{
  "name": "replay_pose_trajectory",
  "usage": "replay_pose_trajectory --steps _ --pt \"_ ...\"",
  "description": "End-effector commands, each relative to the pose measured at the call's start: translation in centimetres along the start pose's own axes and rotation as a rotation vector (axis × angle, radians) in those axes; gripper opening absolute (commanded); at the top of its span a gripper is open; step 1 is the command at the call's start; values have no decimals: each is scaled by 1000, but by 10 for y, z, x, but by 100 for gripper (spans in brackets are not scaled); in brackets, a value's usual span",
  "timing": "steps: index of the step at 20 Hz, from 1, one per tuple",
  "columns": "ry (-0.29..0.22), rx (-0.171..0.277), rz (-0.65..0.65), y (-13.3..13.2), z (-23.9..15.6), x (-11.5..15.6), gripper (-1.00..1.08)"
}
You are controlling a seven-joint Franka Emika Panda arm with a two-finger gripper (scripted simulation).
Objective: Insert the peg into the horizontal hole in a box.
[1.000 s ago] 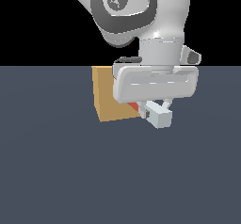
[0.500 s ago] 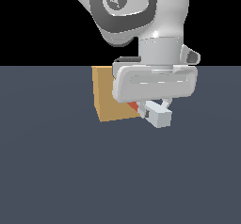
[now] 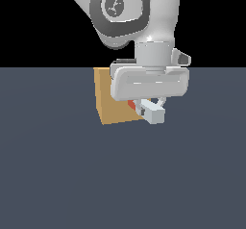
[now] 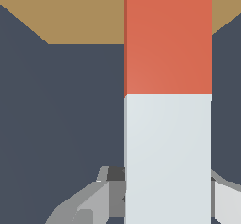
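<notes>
The peg (image 4: pixel 168 100) is held above the counter (image 3: pixel 57 175) in the end effector (image 3: pixel 150 108), its red-orange end pointing at the box (image 3: pixel 113 105) and its pale end sticking out towards us. The fingers (image 4: pixel 94 202) are clenched on the pale part, one on each side. From the exterior view the red end looks to be touching or just entering the box face, though the arm's wrist hides the hole, so I cannot say whether it has gone in.

To do this step well, I would keep the peg level and square to the face, hold the grip firm so the bar does not twist, and push slowly along its own length; any skew would likely jam a peg-thick opening.

The exterior view shows the height of the peg off the counter and how close the box is. The wrist view gives what that one lacks: the peg's full line running straight up to the tan surface, and the colour change along it. Neither view shows the hole itself.
</notes>
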State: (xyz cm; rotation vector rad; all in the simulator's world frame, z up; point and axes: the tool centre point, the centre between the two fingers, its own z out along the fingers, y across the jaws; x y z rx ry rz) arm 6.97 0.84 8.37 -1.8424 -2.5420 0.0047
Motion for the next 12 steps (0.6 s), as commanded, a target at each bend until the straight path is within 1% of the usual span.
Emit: replay_pose_trajectory --steps 1,4,7,12 --pt "0 -3 -2 1 -2 21 -100" --pt "-1 -4 -3 1 -2 43 -100" --pt "-1 -4 -3 1 -2 60 -100" --pt "-1 -4 -3 2 -2 70 -100"
